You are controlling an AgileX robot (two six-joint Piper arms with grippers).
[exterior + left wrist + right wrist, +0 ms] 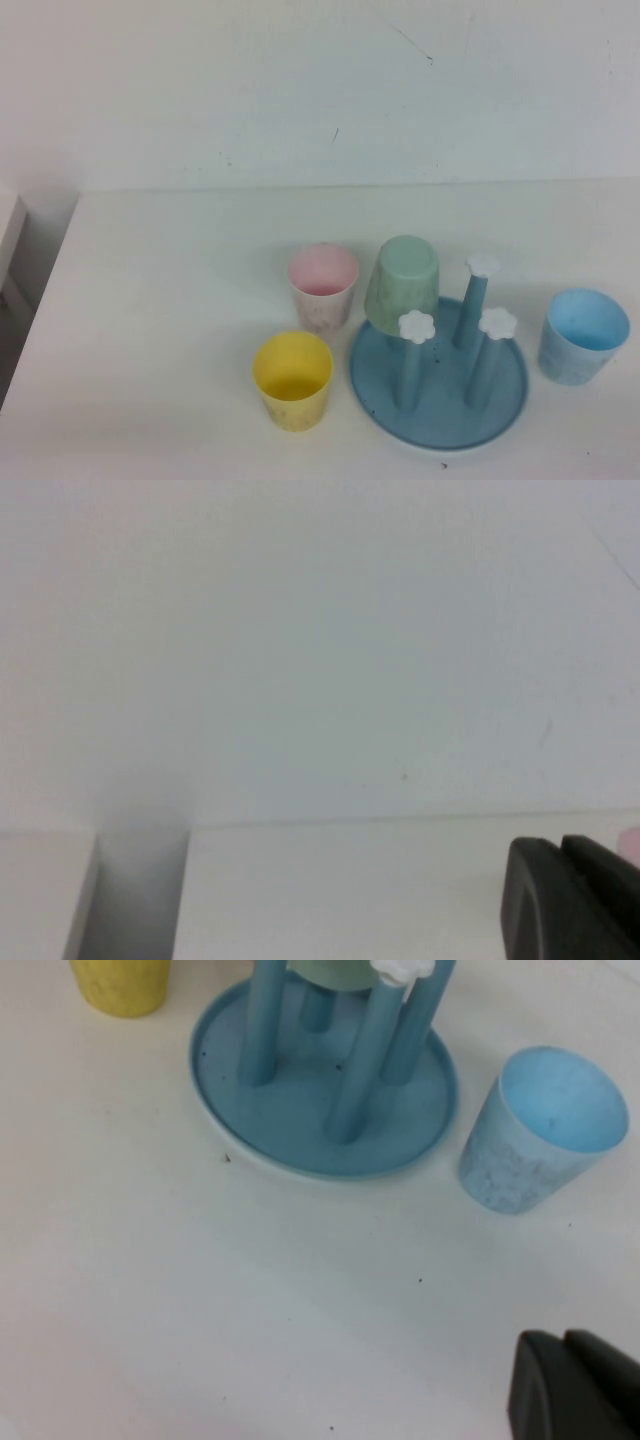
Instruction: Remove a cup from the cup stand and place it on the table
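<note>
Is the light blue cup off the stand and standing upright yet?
Yes. The light blue cup stands upright, mouth up, on the table beside the cup stand, not touching it. No gripper holds it; neither shows in the high view.

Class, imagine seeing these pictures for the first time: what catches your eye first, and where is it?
The teal-blue cup stand at front right, with a mint green cup upturned on a rear peg. The light blue cup stands on the table to its right. Only a dark tip shows of the left gripper and right gripper.

Cup (583,337) upright on table (160,300), right of cup stand (440,410)
</note>
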